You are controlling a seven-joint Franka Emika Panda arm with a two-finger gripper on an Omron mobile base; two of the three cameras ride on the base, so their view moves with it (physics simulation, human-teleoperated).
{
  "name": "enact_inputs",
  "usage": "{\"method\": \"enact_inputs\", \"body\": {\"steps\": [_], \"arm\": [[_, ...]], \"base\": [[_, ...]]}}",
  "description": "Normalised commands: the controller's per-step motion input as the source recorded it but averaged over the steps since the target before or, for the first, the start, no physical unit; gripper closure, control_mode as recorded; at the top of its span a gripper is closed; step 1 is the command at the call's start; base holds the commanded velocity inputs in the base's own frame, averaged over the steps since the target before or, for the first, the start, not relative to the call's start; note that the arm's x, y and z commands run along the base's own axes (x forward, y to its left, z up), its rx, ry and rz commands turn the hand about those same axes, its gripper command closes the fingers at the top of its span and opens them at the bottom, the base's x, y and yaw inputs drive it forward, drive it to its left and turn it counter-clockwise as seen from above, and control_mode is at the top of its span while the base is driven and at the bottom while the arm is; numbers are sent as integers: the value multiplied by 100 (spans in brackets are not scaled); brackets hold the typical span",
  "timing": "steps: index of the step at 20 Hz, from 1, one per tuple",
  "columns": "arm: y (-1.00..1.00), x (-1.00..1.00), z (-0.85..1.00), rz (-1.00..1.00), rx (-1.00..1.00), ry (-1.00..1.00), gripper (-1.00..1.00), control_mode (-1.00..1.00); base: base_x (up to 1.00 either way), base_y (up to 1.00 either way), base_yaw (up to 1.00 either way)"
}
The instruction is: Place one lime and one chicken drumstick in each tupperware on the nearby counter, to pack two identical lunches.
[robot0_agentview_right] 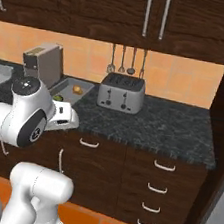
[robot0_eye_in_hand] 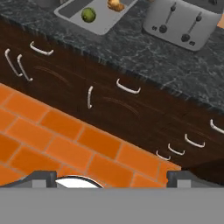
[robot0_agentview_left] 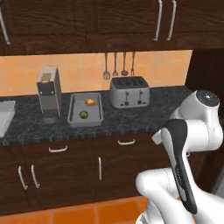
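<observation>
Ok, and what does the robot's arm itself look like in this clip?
A glossy white arm of rounded, bulbous segments, with a dark grey-black panel along one link and a dark round joint cap carrying a small light mark. No cables show. In the hand view, the hand has two small dark grey fingertips.

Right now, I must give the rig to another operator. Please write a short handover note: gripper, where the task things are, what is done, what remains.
Gripper: open, holding nothing, away from the counter, above the orange floor.
On the counter: a grey tupperware between the coffee machine and the toaster. In it lie one lime and one brownish piece, probably the chicken drumstick.
Done: one tupperware packed.
Left: find the second lime and the second drumstick; pack them in the other tupperware.
</observation>
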Motion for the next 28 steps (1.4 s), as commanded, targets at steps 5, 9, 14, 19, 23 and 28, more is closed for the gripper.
{"method": "enact_inputs", "body": {"steps": [5, 9, 14, 19, 23, 28], "arm": [[0, 0, 0, 0, 0, 0, -100, 100], [0, 0, 0, 0, 0, 0, -100, 100], [0, 0, 0, 0, 0, 0, -100, 100], [0, 0, 0, 0, 0, 0, -100, 100], [0, 0, 0, 0, 0, 0, -100, 100], [0, 0, 0, 0, 0, 0, -100, 100]], "base": [[-53, -100, -25], [-4, -100, -29], [5, -100, -25], [22, -95, -18], [54, -72, -3], [66, -51, 16]]}}
